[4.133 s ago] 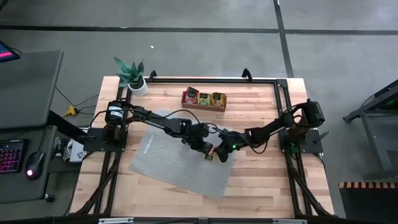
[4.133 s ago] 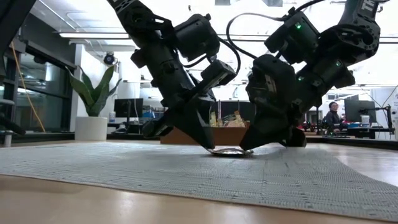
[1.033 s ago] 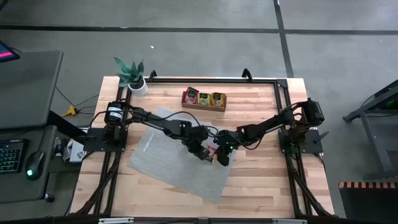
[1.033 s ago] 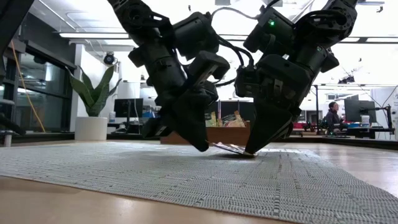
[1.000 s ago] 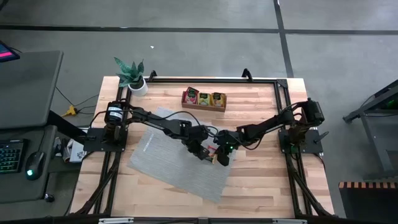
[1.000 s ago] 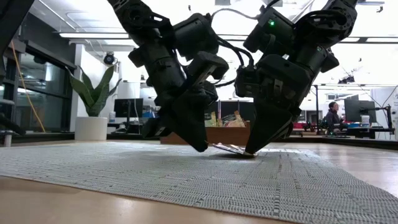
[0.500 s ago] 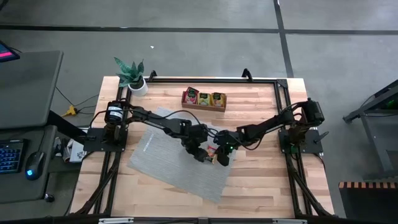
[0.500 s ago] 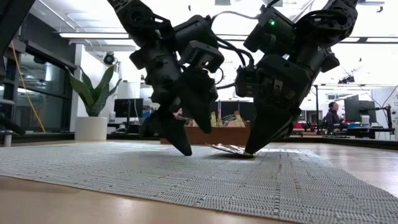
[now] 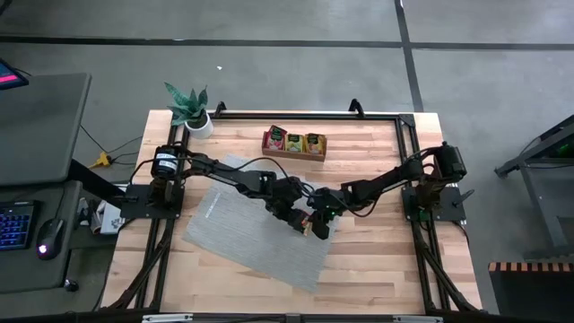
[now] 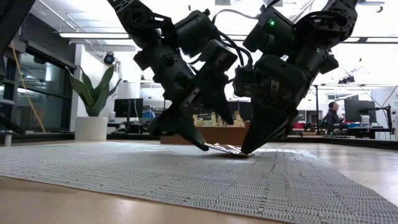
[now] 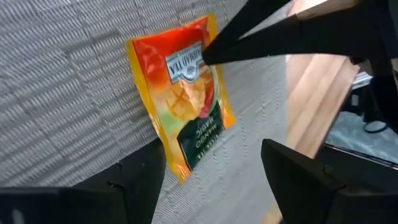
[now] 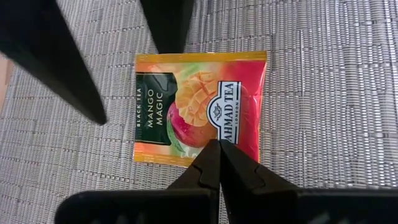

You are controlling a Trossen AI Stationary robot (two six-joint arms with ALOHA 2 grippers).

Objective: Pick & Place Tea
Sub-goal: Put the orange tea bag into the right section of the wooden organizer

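Observation:
An orange-and-red tea sachet (image 12: 199,106) with a dark green label patch lies on the grey woven mat (image 9: 242,238), near the mat's right edge. My right gripper (image 12: 217,148) is shut, its tips down on the sachet's red end. My left gripper (image 11: 211,154) is open and slants down over the sachet's label end. One of its fingers (image 12: 68,68) stands beside that end and the other (image 12: 166,28) stands at the sachet's long edge. In the low view both grippers (image 10: 217,134) (image 10: 244,149) meet over the flat sachet (image 10: 227,150). My right gripper presses its shut fingertips down on the sachet's red end, close to one long edge (image 12: 219,132), slanting down from the table's right side. The sachet lies on the mat beneath the tips. My left gripper: I cannot tell whether either fingertip touches the sachet.
A brown wooden tray (image 9: 293,152) holding several sachets stands at the far middle of the table. A potted plant (image 9: 190,109) is at the far left corner. Bare wooden tabletop (image 9: 377,260) lies to the right of the mat and nearer than it.
My left gripper has opened beside the sachet and rolled a little at the wrist without shifting its place. My right gripper has turned a little with its tips staying near the same place, and the sachet stays on the mat under its tips.

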